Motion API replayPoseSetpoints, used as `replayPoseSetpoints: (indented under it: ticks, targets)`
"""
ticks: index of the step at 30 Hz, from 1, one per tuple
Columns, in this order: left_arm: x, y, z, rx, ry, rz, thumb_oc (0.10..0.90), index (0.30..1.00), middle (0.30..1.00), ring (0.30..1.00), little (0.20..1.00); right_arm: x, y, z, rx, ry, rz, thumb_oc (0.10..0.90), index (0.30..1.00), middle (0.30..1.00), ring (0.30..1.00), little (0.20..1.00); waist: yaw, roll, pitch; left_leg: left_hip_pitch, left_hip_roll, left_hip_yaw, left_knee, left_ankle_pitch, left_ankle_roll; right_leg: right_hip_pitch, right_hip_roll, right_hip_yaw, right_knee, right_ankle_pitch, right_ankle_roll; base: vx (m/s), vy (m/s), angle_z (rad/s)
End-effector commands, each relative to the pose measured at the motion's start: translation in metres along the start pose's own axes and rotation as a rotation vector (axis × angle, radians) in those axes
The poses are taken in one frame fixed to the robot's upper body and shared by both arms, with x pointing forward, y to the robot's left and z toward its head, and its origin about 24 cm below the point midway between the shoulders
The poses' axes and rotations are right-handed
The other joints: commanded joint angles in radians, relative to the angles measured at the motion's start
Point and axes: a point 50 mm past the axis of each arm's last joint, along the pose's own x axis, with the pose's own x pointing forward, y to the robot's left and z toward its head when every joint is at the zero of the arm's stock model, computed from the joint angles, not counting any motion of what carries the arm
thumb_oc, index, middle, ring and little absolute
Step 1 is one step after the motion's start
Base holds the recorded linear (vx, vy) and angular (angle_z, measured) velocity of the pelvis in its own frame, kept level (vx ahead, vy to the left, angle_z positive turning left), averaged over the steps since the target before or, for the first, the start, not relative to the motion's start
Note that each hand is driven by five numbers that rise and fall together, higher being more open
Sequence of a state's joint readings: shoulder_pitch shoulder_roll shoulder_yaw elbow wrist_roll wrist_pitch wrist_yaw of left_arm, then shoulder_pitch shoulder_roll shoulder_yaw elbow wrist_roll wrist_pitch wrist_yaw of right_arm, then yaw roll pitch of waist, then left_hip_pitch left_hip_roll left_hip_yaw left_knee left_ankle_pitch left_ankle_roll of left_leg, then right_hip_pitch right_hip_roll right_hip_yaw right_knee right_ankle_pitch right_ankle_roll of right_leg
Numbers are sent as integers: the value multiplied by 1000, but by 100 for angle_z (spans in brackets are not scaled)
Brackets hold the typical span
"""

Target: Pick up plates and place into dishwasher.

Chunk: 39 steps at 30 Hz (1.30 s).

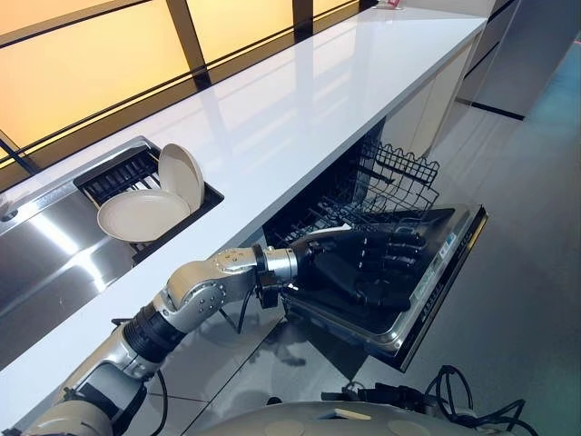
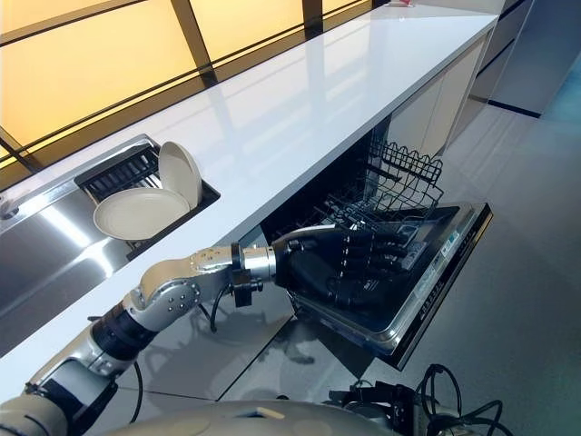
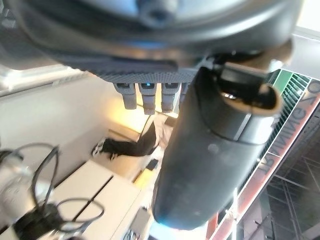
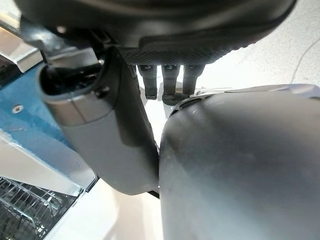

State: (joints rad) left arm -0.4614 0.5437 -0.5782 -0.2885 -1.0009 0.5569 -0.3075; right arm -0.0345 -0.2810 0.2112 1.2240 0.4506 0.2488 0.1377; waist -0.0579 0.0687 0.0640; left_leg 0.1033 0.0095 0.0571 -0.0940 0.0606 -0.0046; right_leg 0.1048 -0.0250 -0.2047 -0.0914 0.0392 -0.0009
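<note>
The left hand (image 1: 377,263) is hovering empty, fingers straight, over the open dishwasher door (image 1: 436,300), the plates (image 1: 150,204) sitting well behind it in the sink (image 1: 45,245), so swinging back could be clipping the counter (image 1: 300,118) edge.

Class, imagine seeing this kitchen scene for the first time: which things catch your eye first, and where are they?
The left hand, dark fingers spread and holding nothing, hovers over the open dishwasher door. Two cream plates sit in the sink's rack on the left, one flat, one leaning upright. A long white countertop runs between them.
</note>
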Motion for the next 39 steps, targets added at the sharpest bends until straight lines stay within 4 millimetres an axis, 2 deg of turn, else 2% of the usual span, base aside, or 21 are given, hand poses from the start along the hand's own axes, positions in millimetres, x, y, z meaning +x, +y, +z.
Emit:
replayPoseSetpoints:
  ticks: [1, 11, 14, 15, 16, 18, 19, 24, 27, 29, 30, 34, 39]
  targets:
    - [-4, -17, 84, 209, -330, -36, 800, 900, 900, 900, 900, 3, 9, -30, -25, 121, 35, 800, 900, 900, 900, 900, 12, -32, -16, 2, 2, 12, 7, -62, -18, 8, -73, 13, 4, 11, 113, 7, -33, 3]
    - [-52, -4, 170, 421, -693, 284, 800, 900, 900, 900, 900, 3, 7, -38, -13, 145, 43, 800, 900, 900, 900, 900, 29, -40, -30, 6, 1, 8, 7, -64, -25, 18, -74, -20, 4, 2, 109, 16, -32, 6]
    - [-74, 6, 194, 528, -793, 501, 800, 900, 900, 900, 900, 3, 8, -38, -8, 148, 43, 800, 900, 900, 900, 900, 33, -40, -33, 8, 1, 8, 7, -66, -27, 21, -73, -27, 4, -2, 107, 8, -32, 4]
    - [-88, 12, 206, 578, -821, 621, 800, 900, 900, 900, 900, 3, 8, -40, -3, 151, 42, 800, 900, 900, 900, 900, 35, -39, -36, 9, 1, 8, 7, -68, -29, 23, -72, -30, 4, -6, 107, 0, 0, 0]
    - [-90, 13, 208, 583, -825, 638, 800, 900, 900, 900, 900, 3, 8, -40, -2, 150, 42, 800, 900, 900, 900, 900, 35, -39, -36, 10, 1, 8, 7, -68, -29, 24, -72, -31, 4, -6, 106, 0, 0, 0]
    - [-110, 28, 221, 627, -833, 825, 800, 900, 900, 900, 900, 2, 5, -40, -6, 151, 39, 800, 900, 900, 900, 900, 36, -36, -37, 12, 0, 10, 7, -71, -32, 25, -70, -32, 4, -10, 106, 0, 0, 0]
    - [-129, 41, 230, 665, -807, 976, 800, 900, 900, 900, 900, 2, 3, -41, -11, 154, 33, 800, 900, 900, 900, 900, 36, -31, -40, 14, -1, 12, 7, -72, -33, 27, -67, -31, 4, -13, 105, 0, 0, 0]
    - [-185, 72, 254, 759, -636, 1326, 800, 900, 900, 900, 900, 0, -5, -42, -36, 156, 15, 800, 900, 900, 900, 900, 32, -18, -45, 15, -3, 15, 7, -75, -38, 28, -60, -24, 4, -20, 105, 2, 7, 0]
    - [-214, 75, 268, 947, -516, 1479, 800, 900, 900, 900, 900, -1, -9, -44, -43, 160, 5, 800, 900, 900, 900, 900, 29, -10, -48, 14, -4, 21, 7, -75, -40, 26, -58, -20, 4, -21, 108, 3, 11, 0]
    - [-236, 74, 278, 1108, -352, 1579, 800, 900, 900, 900, 900, -2, -14, -45, -39, 162, -5, 800, 900, 900, 900, 900, 26, -3, -50, 13, -5, 24, 7, -75, -41, 24, -58, -16, 4, -20, 111, 21, 46, 0]
    - [-251, 74, 283, 1190, -212, 1635, 800, 900, 900, 900, 900, -2, -17, -46, -33, 164, -14, 800, 900, 900, 900, 900, 23, 2, -51, 12, -6, 28, 7, -74, -43, 22, -58, -14, 4, -18, 114, 31, 52, 2]
    - [-275, 74, 289, 1268, 23, 1694, 800, 900, 900, 900, 900, -4, -21, -47, -33, 168, -30, 800, 900, 900, 900, 900, 17, 9, -49, 13, -9, 35, 7, -72, -45, 18, -58, -4, 4, -12, 121, 43, 68, 4]
    - [-292, 74, 290, 1280, 144, 1726, 800, 900, 900, 900, 900, -5, -27, -47, -44, 173, -52, 800, 900, 900, 900, 900, 11, 13, -44, 14, -9, 46, 7, -70, -48, 13, -63, 1, 4, -5, 128, 70, 90, 3]
